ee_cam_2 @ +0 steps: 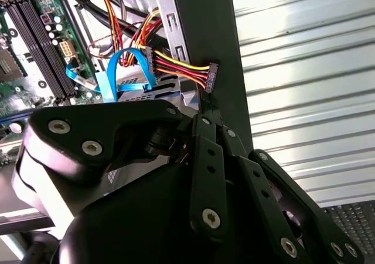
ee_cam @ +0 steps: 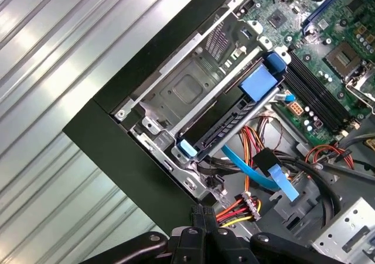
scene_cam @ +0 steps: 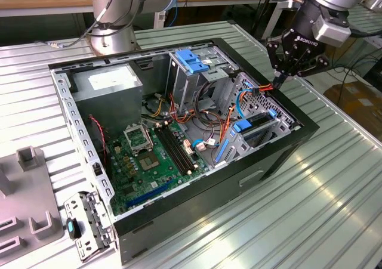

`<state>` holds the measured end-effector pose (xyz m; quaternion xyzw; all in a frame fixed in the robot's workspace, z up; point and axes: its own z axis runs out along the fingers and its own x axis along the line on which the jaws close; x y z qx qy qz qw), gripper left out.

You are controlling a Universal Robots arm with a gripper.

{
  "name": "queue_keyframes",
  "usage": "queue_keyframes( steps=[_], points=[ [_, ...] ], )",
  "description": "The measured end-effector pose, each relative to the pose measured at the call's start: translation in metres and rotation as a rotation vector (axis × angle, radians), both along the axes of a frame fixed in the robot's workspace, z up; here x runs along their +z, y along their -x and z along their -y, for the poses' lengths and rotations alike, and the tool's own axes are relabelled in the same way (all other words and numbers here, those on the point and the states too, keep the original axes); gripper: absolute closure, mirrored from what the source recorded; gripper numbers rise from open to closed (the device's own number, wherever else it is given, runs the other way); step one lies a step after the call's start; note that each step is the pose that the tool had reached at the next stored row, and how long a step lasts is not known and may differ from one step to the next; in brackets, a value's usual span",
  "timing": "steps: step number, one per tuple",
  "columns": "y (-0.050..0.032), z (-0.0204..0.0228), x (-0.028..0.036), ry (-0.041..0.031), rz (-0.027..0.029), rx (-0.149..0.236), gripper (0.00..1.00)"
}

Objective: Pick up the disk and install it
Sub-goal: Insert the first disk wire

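Gripper (scene_cam: 278, 78) is clenched, fingertips together, and in the second wrist view they appear to pinch the black power connector (ee_cam_2: 211, 76) on its red, yellow and black wires. Across the exterior view, the motherboard (scene_cam: 149, 155) lies at eight o'clock in the open case (scene_cam: 239, 179). The disk (scene_cam: 261, 124) sits on edge in its bay at four o'clock, blue rails showing. At two o'clock the gripper hangs over the case rim, near that bay. The step in hand looks like laying this plug aside at the case rim, away from the disk. It wants the wires kept clear of the blue data cable (ee_cam_2: 108, 82).
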<state>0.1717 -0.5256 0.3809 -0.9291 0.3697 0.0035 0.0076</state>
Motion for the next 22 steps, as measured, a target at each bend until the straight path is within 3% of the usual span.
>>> queue_keyframes(
  steps=[7, 8, 14, 15, 22],
  points=[
    [-0.0009, -0.0012, -0.0001, 0.0000, 0.0003, 0.065, 0.89],
    [-0.0011, -0.0014, -0.0002, 0.0000, 0.0003, 0.087, 0.82],
    [-0.0016, -0.0018, -0.0004, 0.0002, 0.0005, 0.152, 0.81],
    [-0.0017, -0.0018, -0.0005, 0.0002, 0.0007, 0.160, 0.75],
    [-0.0019, -0.0026, -0.0026, 0.0003, 0.0047, 0.228, 0.75]
  ],
)
